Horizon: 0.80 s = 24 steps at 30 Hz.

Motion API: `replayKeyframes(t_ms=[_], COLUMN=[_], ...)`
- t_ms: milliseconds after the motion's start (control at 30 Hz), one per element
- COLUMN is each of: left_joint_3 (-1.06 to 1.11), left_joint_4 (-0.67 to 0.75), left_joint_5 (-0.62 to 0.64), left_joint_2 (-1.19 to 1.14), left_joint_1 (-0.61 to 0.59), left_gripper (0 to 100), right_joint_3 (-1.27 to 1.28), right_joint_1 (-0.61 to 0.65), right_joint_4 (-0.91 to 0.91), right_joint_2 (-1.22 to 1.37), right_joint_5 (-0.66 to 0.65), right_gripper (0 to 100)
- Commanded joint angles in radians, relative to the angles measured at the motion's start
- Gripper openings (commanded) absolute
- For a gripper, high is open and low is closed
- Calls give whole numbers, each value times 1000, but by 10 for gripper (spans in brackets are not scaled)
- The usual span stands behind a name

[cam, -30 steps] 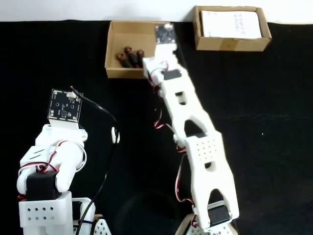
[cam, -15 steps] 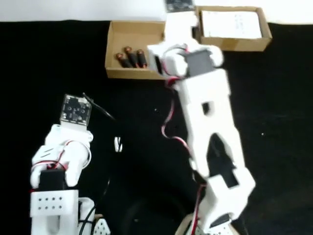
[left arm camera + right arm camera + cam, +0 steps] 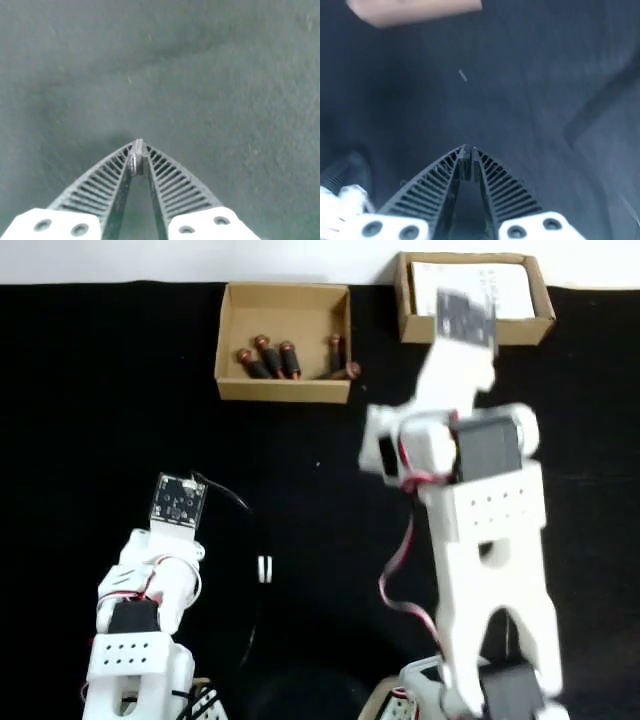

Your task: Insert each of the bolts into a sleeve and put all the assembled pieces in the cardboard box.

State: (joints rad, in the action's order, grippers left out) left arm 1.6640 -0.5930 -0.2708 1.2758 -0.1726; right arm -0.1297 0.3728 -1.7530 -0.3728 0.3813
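Left hand: clenched, tips meeting, nothing between them. It hangs low over bare worktop. The fingers are black ribbed plastic, lattice-like, tapering to a point from white mounts with screw holes.

Right hand: same build, likewise pinched closed and carrying nothing, over dark worktop. A pale tan shape crosses the far edge of its wrist view, too blurred to name.

Only the left arm sits folded near its base in the high view, the right one still raised and extended, moving fast. Judged reason: no work is left within reach, so the hands are closed and drawing back.

Worktop: matte black, felt-like cloth that shows lint specks.

Cardboard box: brown, shallow and open-topped, at the far side of the worktop. It holds the assembled pieces, three grouped at one end and two against the opposite wall. They are short dark cylinders with coppery heads, lying loose on the box floor.

Second box: just beside it on the right arm's side, holding a white sheet.

Judgement: the task looks finished or nearly so.
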Motion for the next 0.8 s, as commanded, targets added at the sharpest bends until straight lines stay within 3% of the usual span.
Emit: replayKeyframes(t_ms=[0,100,233,567,767], left_joint_3=[4,7,7,38,38], left_joint_4=[28,23,23,21,21], left_joint_5=[-5,-5,-5,-5,-5], left_joint_2=[7,7,7,7,7], left_joint_1=[2,4,13,105,102], left_gripper=[9,9,9,9,9], right_joint_3=[355,604,883,1515,1715], right_joint_1=[-51,-59,-73,-292,-317], right_joint_4=[1,45,142,588,684], right_joint_2=[-223,-378,-595,-1148,-1273], right_joint_5=[5,3,-112,-356,-365], right_gripper=[6,6,6,6,6])
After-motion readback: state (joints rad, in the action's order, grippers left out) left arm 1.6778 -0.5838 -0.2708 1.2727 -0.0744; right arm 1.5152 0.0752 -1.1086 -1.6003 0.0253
